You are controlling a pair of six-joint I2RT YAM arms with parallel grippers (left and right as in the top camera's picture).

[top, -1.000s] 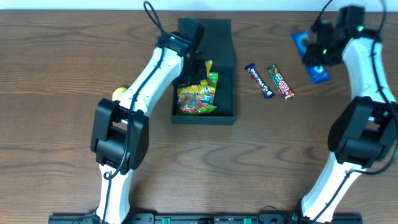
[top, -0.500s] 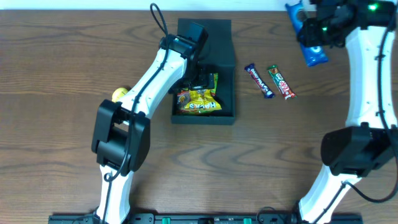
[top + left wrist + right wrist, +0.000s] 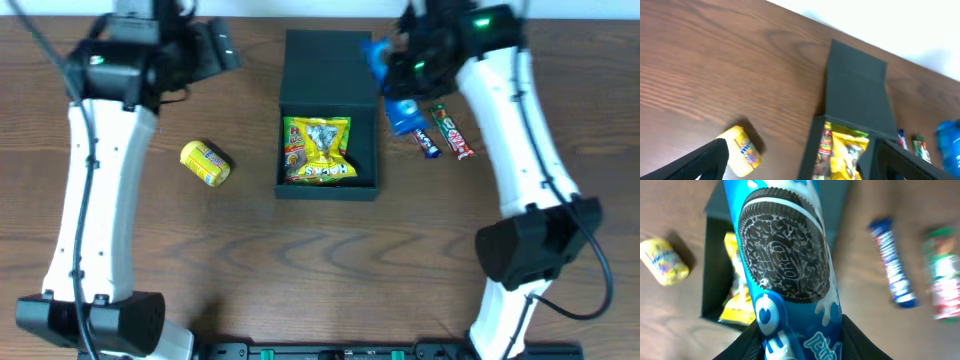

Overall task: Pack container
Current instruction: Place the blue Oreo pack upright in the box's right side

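Observation:
The container (image 3: 362, 115), a dark box with its flap lid (image 3: 328, 52) folded back, holds a yellow snack packet (image 3: 320, 150). My left gripper (image 3: 205, 50) hangs open and empty, high above the table, left of the box. In the left wrist view its fingers (image 3: 710, 160) frame the container (image 3: 855, 95) and a small yellow can (image 3: 742, 150). My right gripper (image 3: 396, 80) is shut on a blue Oreo packet (image 3: 403, 112) at the box's right edge. The right wrist view shows the Oreo packet (image 3: 785, 270) between the right gripper (image 3: 800, 345) pads, above the container (image 3: 710, 280).
A small yellow can (image 3: 205, 162) lies on the wood left of the box. Two candy bars, one blue (image 3: 428, 145) and one green-red (image 3: 453, 132), lie right of it, partly under the right arm. The table's far edge runs just behind the lid.
My left gripper opened, left the yellow snack packet in the container and drew back up and to the left. My right arm carried the Oreo packet leftward to the box.

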